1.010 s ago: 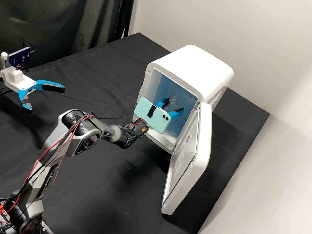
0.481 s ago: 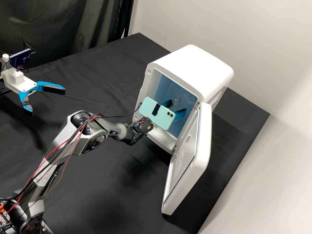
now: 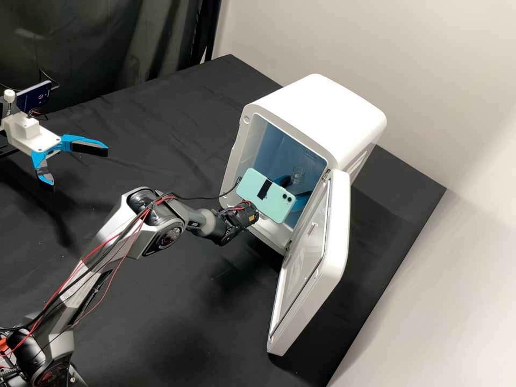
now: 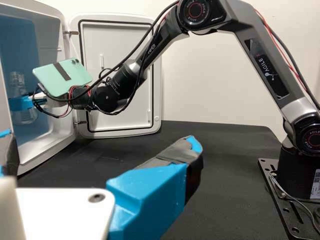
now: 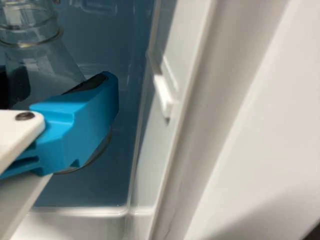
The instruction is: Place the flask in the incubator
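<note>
white incubator (image 3: 322,113) sits at about 2 o'clock on the black bench cloth (image 3: 177,301) in the high view. its door (image 3: 314,252) is swung wide open and hangs down toward 5 o'clock, with pale blue lining showing inside. the right arm (image 3: 150,226) stretches in from 8 o'clock, and the right gripper (image 3: 296,187) is well inside the chamber, clamped on the clear glass flask (image 3: 297,174). flask stands upright, neck up, on the hinge side of the chamber, roughly 3 o'clock of the opening. in the right wrist view one blue finger (image 5: 75,125) is pressed against the lower side of the cone, just beside the inner wall. can't tell if the base actually touches the incubator floor. a mint green phone (image 3: 266,194) strapped on that wrist covers most of the gripper from above.

left gripper (image 3: 78,166) hangs over the cloth way off at 9 o'clock, well apart from the incubator, fingers spread wide. a dark phone (image 3: 35,95) is mounted behind it, and a black curtain (image 3: 107,43) hangs up at 11 o'clock.
</note>
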